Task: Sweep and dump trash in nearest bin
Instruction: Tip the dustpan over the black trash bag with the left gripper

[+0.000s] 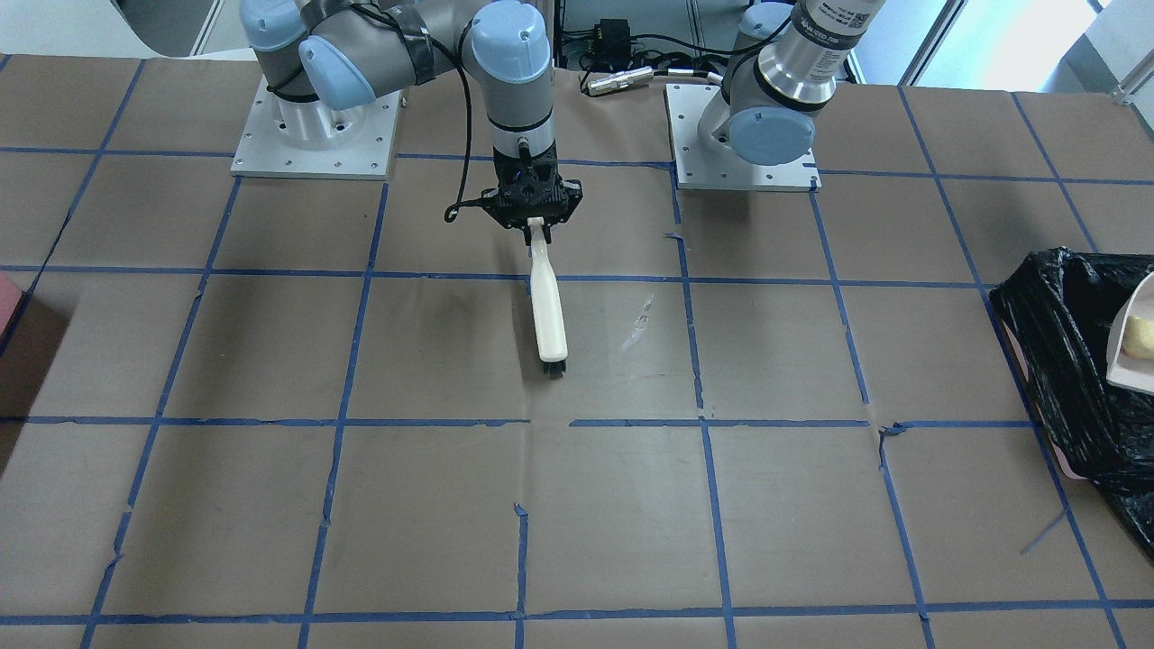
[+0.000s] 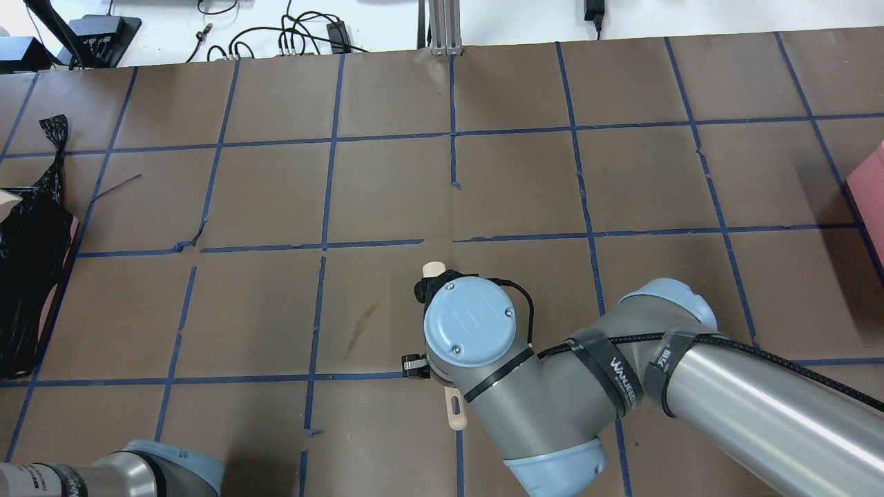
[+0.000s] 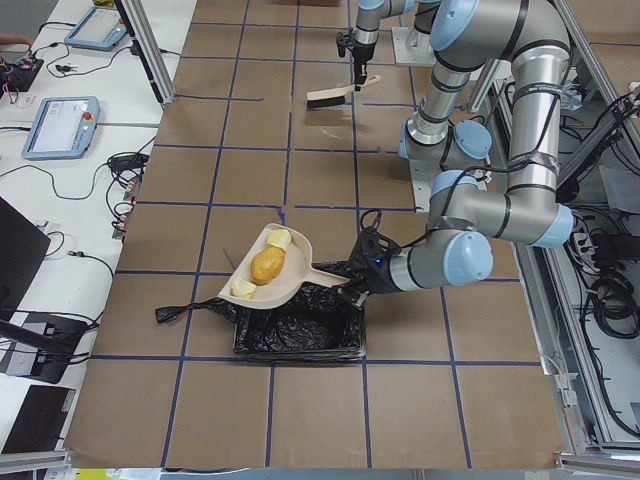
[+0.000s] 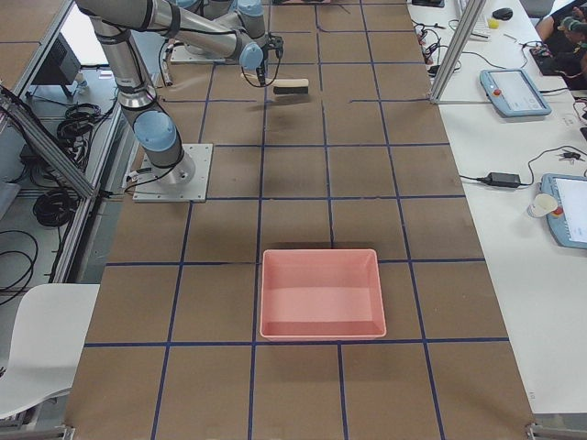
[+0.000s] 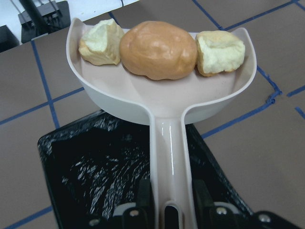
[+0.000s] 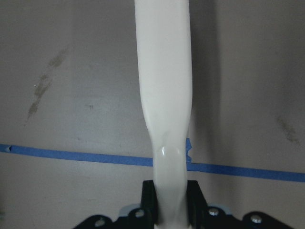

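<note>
Step in hand: dumping. Your left fingers [image 5: 145,195] clamp the dustpan [image 5: 162,102] by its handle. The trash [image 5: 158,49] sits in the pan, seemingly above the edge of the black-lined bin [image 5: 105,162]. Your right fingers [image 6: 147,195] clamp the brush [image 1: 547,306] over the desk [image 1: 811,505]. Next, likely: centre, then tip.

Front and overhead cameras face oppositely, sharing table [image 1: 793,351].

A wide table [image 2: 511,186] covered in brown paper fills the scene. Blue tape [image 1: 270,421], torn in places, marks it into squares. Along the table's far side runs a white bench [image 4: 514,238] carrying teach pendants [image 4: 514,92], a paper cup [image 4: 539,205], a black power brick [image 4: 500,177] and loose cables [image 2: 290,45]. An aluminium post [image 4: 451,46] rises at the bench's edge. Near the table's right end, a white chair [image 4: 37,348] stands on the grey floor. The light is bright and even.
</note>
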Robot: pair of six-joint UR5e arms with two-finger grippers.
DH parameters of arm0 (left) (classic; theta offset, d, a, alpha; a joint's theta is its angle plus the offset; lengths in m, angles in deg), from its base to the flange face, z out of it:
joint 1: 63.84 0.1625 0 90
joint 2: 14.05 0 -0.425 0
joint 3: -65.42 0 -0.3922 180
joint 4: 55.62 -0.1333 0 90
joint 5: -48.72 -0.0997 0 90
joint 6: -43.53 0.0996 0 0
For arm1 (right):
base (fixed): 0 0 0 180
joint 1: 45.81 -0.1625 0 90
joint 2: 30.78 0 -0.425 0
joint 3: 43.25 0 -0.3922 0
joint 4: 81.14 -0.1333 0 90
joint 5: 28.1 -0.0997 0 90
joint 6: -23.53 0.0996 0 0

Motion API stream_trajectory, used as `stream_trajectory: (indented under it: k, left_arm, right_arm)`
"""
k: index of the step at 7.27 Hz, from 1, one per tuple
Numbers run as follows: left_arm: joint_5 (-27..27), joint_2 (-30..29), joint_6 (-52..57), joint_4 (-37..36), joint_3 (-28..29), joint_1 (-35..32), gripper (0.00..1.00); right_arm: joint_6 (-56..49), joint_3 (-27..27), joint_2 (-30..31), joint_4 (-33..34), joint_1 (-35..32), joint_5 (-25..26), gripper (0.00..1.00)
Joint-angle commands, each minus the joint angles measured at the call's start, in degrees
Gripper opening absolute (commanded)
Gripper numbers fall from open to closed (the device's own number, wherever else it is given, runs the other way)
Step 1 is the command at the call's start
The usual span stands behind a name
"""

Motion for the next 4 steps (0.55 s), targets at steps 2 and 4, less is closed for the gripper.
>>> stream_trajectory:
  k: [2, 4]
  left_arm:
    - [-7.6, 0.6, 4.2, 0.6, 1.2, 6.9, 0.0]
    - [-12.5, 0.4, 3.9, 0.3, 4.4, 2.0, 0.0]
  right_arm:
    - [0.5, -2.1, 1.2, 2.5, -0.1, 1.9, 0.11]
    - [2.5, -2.1, 1.7, 2.7, 0.1, 2.6, 0.11]
